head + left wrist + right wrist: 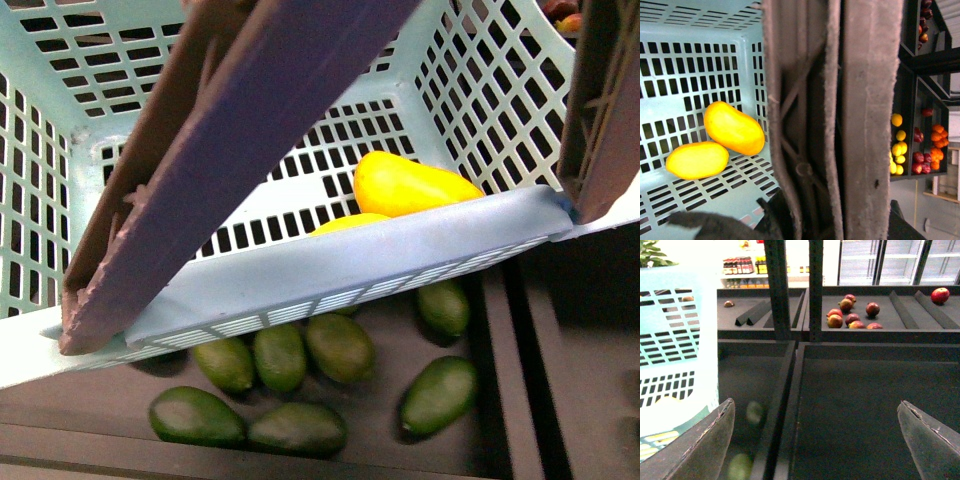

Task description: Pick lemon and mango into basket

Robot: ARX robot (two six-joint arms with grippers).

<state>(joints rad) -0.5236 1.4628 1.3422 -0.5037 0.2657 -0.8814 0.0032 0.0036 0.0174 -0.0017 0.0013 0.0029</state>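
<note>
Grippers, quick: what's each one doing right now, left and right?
Left end effector: closed on the basket handle.
Right end effector: open, holding nothing.

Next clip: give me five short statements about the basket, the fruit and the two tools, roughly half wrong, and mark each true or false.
1. Two yellow fruits lie in the basket: true, the mango and the lemon.
2. The two fruits lie far apart: false, they lie side by side and appear to touch.
3. The right tool holds a fruit: false, it is open and empty.
4. Green fruits lie in the dark tray below the basket: true.
5. The left tool is shut on the lemon: false, it holds the brown basket handle.
</note>
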